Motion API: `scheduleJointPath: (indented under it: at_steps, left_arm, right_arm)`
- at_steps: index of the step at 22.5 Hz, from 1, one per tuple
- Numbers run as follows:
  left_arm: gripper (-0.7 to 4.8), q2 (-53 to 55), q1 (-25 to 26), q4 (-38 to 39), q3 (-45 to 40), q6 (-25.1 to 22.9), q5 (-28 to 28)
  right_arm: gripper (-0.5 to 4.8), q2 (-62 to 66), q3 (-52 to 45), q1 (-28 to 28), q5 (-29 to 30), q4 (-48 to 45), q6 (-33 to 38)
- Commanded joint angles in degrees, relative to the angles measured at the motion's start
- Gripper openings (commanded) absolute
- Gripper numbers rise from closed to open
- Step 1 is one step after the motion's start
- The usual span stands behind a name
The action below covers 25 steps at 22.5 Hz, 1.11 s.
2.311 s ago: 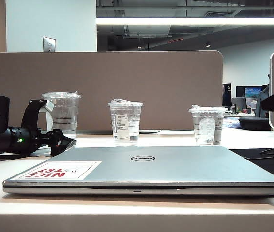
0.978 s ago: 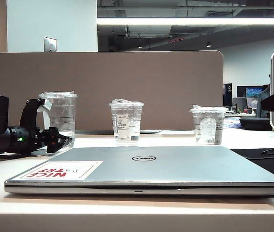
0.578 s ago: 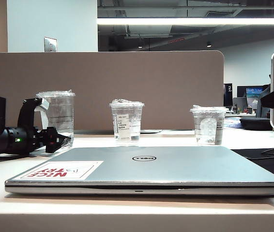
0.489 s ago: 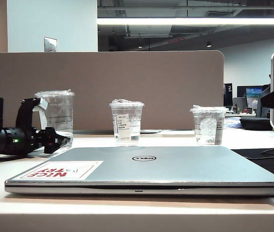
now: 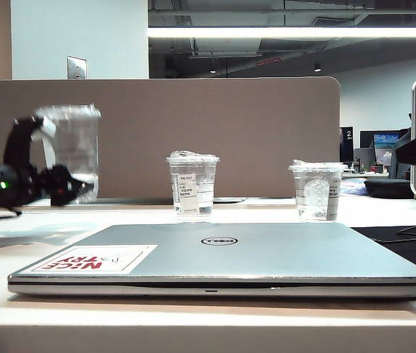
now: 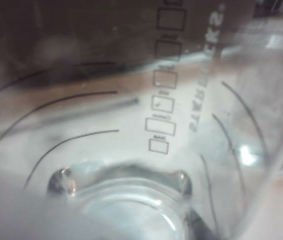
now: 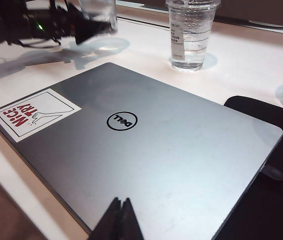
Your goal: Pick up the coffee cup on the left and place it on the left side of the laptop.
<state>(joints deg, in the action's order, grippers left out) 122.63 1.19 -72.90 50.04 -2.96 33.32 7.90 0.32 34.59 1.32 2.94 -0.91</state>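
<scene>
Coffee cup [image 5: 70, 151] is in my left gripper [image 5: 46, 165], clamped between the jaws at the far left of the desk [image 5: 384, 209], and in the exterior view its base hangs clear of the desk top. It is blurred there, so I judge that it is in motion. In the left wrist view the clear wall of the cup [image 6: 146, 125] with its thin black lines fills the picture very close to the camera, which agrees with a grip on its side.

The laptop [image 5: 223, 254] lies closed near the front edge of the desk, with the red-lettered sticker [image 5: 94, 259] at its front left corner. The bare desk to the left of that corner is, I think, where the cup has to go.

To do this step well, I should keep the cup upright and carry it slowly toward the front left part of the desk, well apart from the laptop edge. I should lower it until the base rests flat, and only then open the jaws. The cup is light and its plastic is thin, so a hard squeeze may bend it, and a fast release may tip it.

My right gripper [image 7: 121, 220] has its jaws together and hovers over the near edge of the laptop lid. It takes no part here. The two shorter cups, one with a label [image 5: 191, 186] and one with a round logo [image 5: 316, 191], stand toward the back edge of the desk, away from my path.
</scene>
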Motion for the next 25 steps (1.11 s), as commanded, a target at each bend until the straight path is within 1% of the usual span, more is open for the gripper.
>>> scheduleJointPath:
  at_steps: [1, 3, 5, 8, 13, 16, 18, 25]
  left_arm:
    - [2.73, -3.9, 0.1, -2.3, -3.1, -0.1, 0.3]
    - [2.73, -7.0, 0.1, -2.8, -6.6, -0.1, 0.3]
    - [2.73, -9.8, 0.1, -4.8, -11.0, -0.1, -0.6]
    - [2.73, -12.7, 0.1, -10.7, -17.2, -0.1, -3.8]
    - [2.73, -17.4, 0.4, -10.7, -26.5, -2.1, -5.5]
    - [2.73, -19.5, 0.3, -10.7, -31.4, -4.3, -6.9]
    - [2.73, -20.5, 0.3, -10.7, -34.1, -4.1, -8.8]
    - [2.73, -21.5, 0.3, -10.7, -38.6, -4.1, -9.6]
  right_arm:
    - [-0.04, 0.0, -0.2, 0.1, -0.1, -1.0, 0.0]
    - [-0.05, -0.5, -0.2, 0.1, -0.1, -1.1, 0.0]
    - [-0.04, -1.3, -0.2, 0.1, -0.1, -1.1, 0.0]
    - [-0.04, -2.1, -0.2, 0.1, -0.1, -1.2, 0.0]
    - [-0.04, -2.1, -0.2, 0.2, -0.1, -1.2, 0.0]
    - [-0.04, -2.1, -0.2, 0.2, -0.1, -1.2, 0.0]
    - [-0.04, -2.1, -0.2, 0.2, -0.1, -1.1, 0.0]
    - [-0.04, -2.1, -0.2, 0.2, -0.1, -1.1, 0.0]
